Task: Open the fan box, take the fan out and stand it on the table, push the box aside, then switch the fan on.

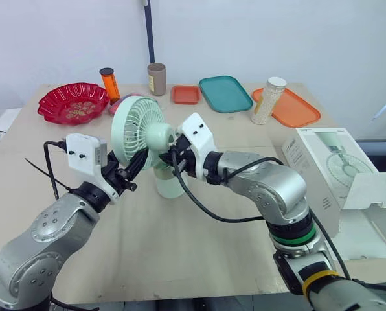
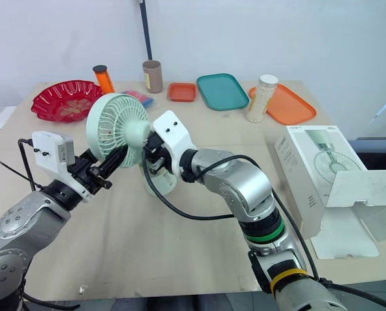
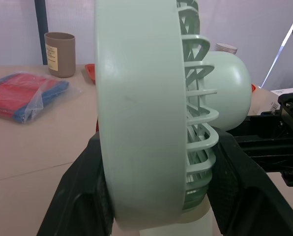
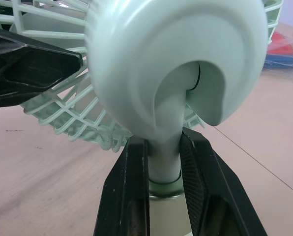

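1. The fan [image 1: 141, 129] stands on its base near the middle of the counter [image 1: 180, 253], pale green, with its round cage turned towards the robot's left.
2. The left gripper [image 1: 140, 161] is opening around the lower edge of the cage. In the left wrist view one black finger [image 3: 82, 196] lies against the front rim and the other against the back grille.
3. The right gripper [image 1: 170, 157] is clamped on the fan's neck just below the motor housing. In the right wrist view its fingers [image 4: 129, 187] press on both sides of the stem.
4. The two grippers come in from opposite sides and are close together, with the neck and cage between them.
5. The fan box [image 1: 326, 168] lies at the right edge of the counter, well apart from the fan, with its white flap hanging open. We cannot see inside it.
6. Along the far edge of the counter are a red bowl [image 1: 73, 102], an orange bottle [image 1: 109, 83], a brown cylinder [image 1: 157, 79], a small orange tray [image 1: 186, 94], a teal tray [image 1: 225, 92] and a larger orange tray [image 1: 296, 109].
7. A jar [image 1: 268, 100] of pale grains stands beside the larger orange tray.
8. A clear bag [image 3: 23, 93] holding something red and blue lies just behind the fan.
9. We cannot tell what the red bowl holds.
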Motion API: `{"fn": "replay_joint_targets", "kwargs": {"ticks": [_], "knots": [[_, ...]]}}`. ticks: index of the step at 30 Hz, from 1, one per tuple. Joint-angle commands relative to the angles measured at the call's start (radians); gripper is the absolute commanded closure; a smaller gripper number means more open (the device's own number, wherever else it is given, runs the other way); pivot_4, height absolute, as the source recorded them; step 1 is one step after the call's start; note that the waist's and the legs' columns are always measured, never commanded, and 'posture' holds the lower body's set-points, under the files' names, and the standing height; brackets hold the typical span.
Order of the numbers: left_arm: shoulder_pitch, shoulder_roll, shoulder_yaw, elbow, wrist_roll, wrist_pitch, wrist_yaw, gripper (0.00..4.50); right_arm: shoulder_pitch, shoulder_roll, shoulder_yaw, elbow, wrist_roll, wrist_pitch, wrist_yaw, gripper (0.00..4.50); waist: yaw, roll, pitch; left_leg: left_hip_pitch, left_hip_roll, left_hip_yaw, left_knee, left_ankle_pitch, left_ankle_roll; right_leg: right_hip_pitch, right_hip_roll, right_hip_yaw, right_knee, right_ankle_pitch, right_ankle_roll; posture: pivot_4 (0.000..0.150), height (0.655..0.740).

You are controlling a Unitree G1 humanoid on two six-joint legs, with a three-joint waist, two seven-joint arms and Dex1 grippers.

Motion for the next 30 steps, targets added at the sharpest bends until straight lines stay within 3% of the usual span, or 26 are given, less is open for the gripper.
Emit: {"fn": "replay_joint_targets", "kwargs": {"ticks": [1, 4, 5, 9, 16, 28, 30], "knots": [[-0.015, 0.010, 0.038, -0.058, -0.012, -0.038, -0.006, 1.31, 0.000, 0.015, -0.008, -0.045, 0.009, 0.003, 0.007, 4.12, 0.000, 0.000, 0.000, 0.000, 0.000, 0.000, 0.000, 0.000, 0.000, 0.000, 0.000, 0.000, 0.000, 0.000, 0.000, 0.150, 0.7382], [-0.009, 0.023, 0.062, -0.058, -0.024, -0.035, -0.003, 0.16, 0.004, 0.019, -0.013, -0.047, 0.008, 0.008, 0.007, 4.12, 0.000, 0.000, 0.000, 0.000, 0.000, 0.000, 0.000, 0.000, 0.000, 0.000, 0.000, 0.000, 0.000, 0.000, 0.000, 0.150, 0.7382], [-0.008, 0.028, 0.070, -0.058, -0.029, -0.033, -0.004, 0.06, 0.005, 0.019, -0.013, -0.047, 0.007, 0.008, 0.008, 4.12, 0.000, 0.000, 0.000, 0.000, 0.000, 0.000, 0.000, 0.000, 0.000, 0.000, 0.000, 0.000, 0.000, 0.000, 0.000, 0.150, 0.7382], [0.002, 0.064, 0.114, -0.064, -0.085, -0.025, -0.015, 0.06, 0.010, 0.020, -0.014, -0.043, 0.005, 0.007, 0.007, 4.12, 0.000, 0.000, 0.000, 0.000, 0.000, 0.000, 0.000, 0.000, 0.000, 0.000, 0.000, 0.000, 0.000, 0.000, 0.000, 0.150, 0.7382], [0.114, 0.182, 0.230, -0.106, -0.319, -0.023, -0.036, 0.06, 0.016, 0.021, -0.015, -0.035, 0.001, 0.001, 0.009, 4.12, -0.006, 0.001, 0.000, 0.000, 0.000, 0.000, 0.000, 0.000, 0.000, 0.000, 0.000, 0.000, 0.000, 0.000, 0.000, 0.150, 0.7382], [0.476, 0.370, 0.539, -0.123, -0.568, -0.065, -0.129, 0.06, 0.024, 0.020, -0.021, -0.039, 0.005, 0.000, 0.014, 4.12, -0.013, 0.004, 0.002, 0.001, 0.000, 0.001, -0.002, 0.000, -0.001, 0.000, -0.001, 0.000, 0.000, -0.001, -0.001, 0.150, 0.7382], [0.582, 0.373, 0.618, -0.131, -0.525, -0.049, -0.245, 0.06, 0.025, 0.020, -0.023, -0.042, 0.007, 0.000, 0.015, 4.12, -0.014, 0.005, 0.003, 0.002, 0.000, 0.001, -0.003, 0.000, -0.001, -0.001, -0.001, 0.000, -0.001, -0.001, -0.001, 0.150, 0.7382]]}}
